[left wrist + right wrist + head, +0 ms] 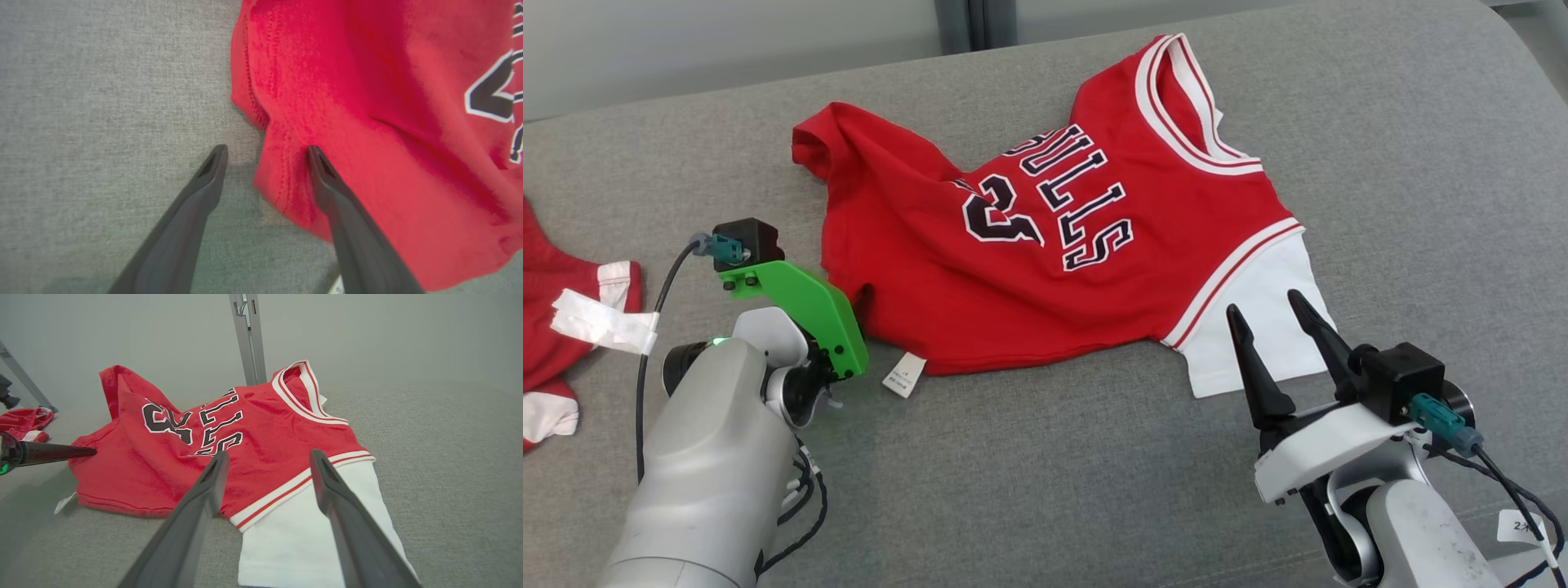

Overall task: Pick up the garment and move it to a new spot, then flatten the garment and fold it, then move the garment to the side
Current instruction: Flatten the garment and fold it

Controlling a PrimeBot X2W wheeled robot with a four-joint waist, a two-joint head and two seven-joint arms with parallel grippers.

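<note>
The garment (1045, 269), a red jersey with black-and-white lettering, lies rumpled and mostly spread on the grey cushion (1054, 474). Its white sleeve (1258, 327) points toward me on the right. In the left wrist view my left gripper (265, 151) is open, low over the garment's (367, 122) left hem; one finger is on the red cloth, the other over bare cushion. In the head view a green wrist mount (809, 306) covers those fingers. My right gripper (1262, 302) is open just above the white sleeve (310, 539), holding nothing.
Another red-and-white piece of clothing (556, 327) lies at the cushion's far left edge. A white label (904, 374) sticks out from the garment's near hem. A metal post (247, 335) stands behind the cushion. Bare cushion stretches to the right and front.
</note>
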